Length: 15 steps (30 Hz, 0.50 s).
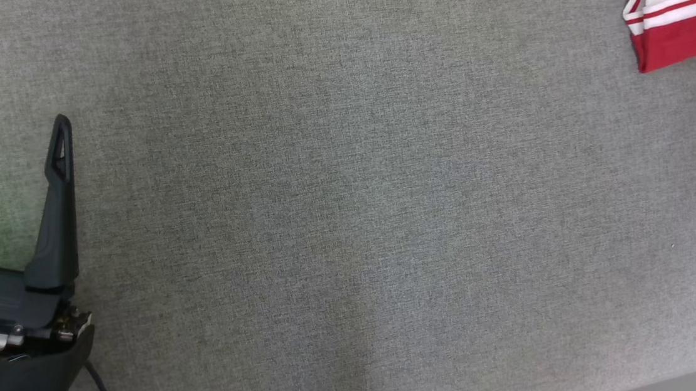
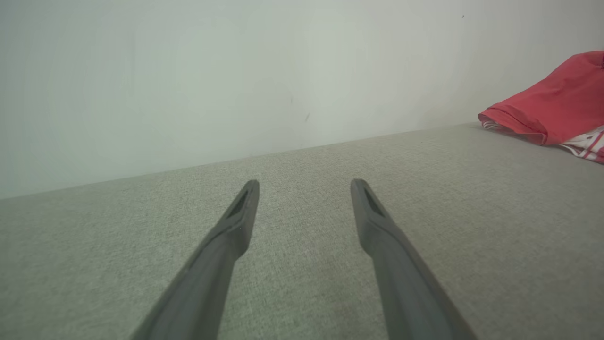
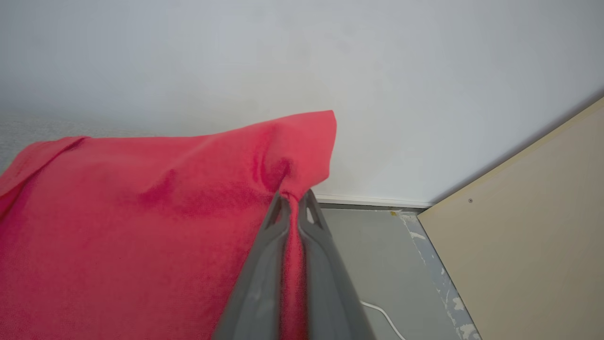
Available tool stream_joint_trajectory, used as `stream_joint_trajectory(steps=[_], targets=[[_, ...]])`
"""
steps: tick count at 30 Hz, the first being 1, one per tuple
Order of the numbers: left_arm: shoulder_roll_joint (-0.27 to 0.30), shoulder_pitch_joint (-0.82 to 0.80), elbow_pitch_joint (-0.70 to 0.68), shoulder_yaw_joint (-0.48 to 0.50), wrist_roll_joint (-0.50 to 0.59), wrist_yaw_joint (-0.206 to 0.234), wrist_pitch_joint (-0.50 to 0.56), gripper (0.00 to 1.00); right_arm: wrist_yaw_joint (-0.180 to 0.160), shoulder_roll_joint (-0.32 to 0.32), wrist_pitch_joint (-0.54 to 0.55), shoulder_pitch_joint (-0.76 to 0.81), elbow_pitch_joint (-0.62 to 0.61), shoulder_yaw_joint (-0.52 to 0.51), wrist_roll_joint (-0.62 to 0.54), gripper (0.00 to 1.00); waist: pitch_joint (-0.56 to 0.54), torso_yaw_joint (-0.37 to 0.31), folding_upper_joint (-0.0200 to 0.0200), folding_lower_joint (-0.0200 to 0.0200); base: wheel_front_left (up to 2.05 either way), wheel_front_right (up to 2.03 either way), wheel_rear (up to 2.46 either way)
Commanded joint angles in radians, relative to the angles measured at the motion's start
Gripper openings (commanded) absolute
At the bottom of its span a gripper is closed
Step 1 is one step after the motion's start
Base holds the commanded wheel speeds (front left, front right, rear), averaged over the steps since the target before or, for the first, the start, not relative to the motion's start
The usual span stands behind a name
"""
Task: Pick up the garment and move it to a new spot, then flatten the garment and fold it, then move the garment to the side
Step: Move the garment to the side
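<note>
The red garment [image 3: 141, 226] is pinched in the right gripper [image 3: 293, 196], fingers clenched, at the far right of the grey surface [image 1: 346, 220]. The left gripper [image 1: 12, 112] is held spread, empty (well apart). The cloth should be lifted clear before carrying, lest it be dragged.

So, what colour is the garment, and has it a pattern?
The garment is red with white stripes at one edge; the head view shows it best.

1. A bare indoor workroom, perhaps a test space. Its exact kind is unclear.
2. A grey cloth-covered table [image 1: 348, 195] meets a plain white wall [image 2: 188, 71].
3. Lower right of the right wrist view: paint-flecked grey floor [image 3: 377, 255], loose white cable [image 3: 387, 318], leaning beige board [image 3: 528, 245].
</note>
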Motion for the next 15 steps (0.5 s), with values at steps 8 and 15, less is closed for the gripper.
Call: stream_joint_trajectory(steps=[8, 15], targets=[[0.006, 0.013, -0.002, 0.005, -0.010, 0.013, -0.006, 1.00, -0.002, 0.008, -0.046, -0.045, 0.058, -0.006, -0.052, 1.00, 0.006, 0.001, -0.0001, -0.0001, 0.00, 0.00, 0.00], [-0.002, 0.015, 0.032, -0.003, -0.015, 0.019, -0.028, 1.00, -0.002, 0.037, -0.129, -0.040, 0.073, -0.032, -0.099, 1.00, -0.029, 0.002, -0.0001, -0.0001, 0.00, 0.00, 0.00]])
